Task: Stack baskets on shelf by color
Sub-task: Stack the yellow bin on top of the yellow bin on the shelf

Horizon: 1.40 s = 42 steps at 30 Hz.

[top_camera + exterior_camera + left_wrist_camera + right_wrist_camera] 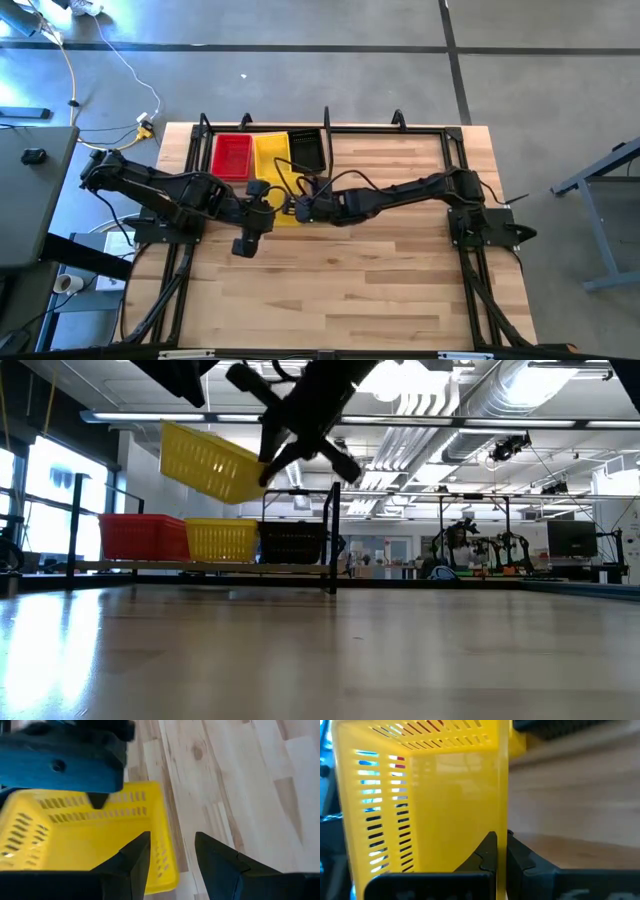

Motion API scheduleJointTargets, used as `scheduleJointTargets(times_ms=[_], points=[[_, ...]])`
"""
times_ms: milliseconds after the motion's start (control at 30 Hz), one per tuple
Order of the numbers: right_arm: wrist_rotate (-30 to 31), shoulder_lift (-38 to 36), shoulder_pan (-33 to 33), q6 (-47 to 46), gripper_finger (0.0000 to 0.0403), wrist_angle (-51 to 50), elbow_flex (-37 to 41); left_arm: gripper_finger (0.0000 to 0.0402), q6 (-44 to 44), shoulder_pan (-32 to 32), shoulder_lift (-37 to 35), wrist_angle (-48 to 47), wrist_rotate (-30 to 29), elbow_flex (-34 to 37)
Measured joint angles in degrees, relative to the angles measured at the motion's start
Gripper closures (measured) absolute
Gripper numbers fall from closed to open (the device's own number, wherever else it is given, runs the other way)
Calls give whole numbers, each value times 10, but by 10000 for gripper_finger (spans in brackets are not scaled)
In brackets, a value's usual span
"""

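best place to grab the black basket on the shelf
Take the black basket by its thin top rim, one finger inside and one outside, coming from above. It sits upright and open-topped at the row's end beside the yellow basket, so its other long wall is free.

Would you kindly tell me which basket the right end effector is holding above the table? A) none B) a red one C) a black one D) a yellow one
D: the right end effector is shut on the wall of a yellow basket, which hangs tilted above the table.

Bright overhead light, ceiling glare; wrist views soft, perhaps motion-blurred.
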State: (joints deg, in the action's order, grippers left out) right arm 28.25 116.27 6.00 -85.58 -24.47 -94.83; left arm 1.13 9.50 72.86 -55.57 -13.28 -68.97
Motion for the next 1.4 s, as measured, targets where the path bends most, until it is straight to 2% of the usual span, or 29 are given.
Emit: scheduleJointTargets(times_ms=[300,467,633,767,1000,1233,1400], points=[[39,0,4,52,403,-166,-118,257,18,0,26,-4,-15,0],[33,-1,8,73,403,-176,-140,257,21,0,51,-7,-79,0],[32,-1,15,76,403,-184,-146,260,23,0,64,-5,-95,0],[30,-1,14,76,403,-196,-146,291,22,-1,64,-5,-86,0],[17,-1,14,119,402,-190,-146,391,21,-1,55,-8,-71,0],[23,-1,15,136,396,-190,-146,398,29,0,55,-14,-73,0],[28,0,11,136,351,-187,-146,400,42,0,53,-27,-82,0]])
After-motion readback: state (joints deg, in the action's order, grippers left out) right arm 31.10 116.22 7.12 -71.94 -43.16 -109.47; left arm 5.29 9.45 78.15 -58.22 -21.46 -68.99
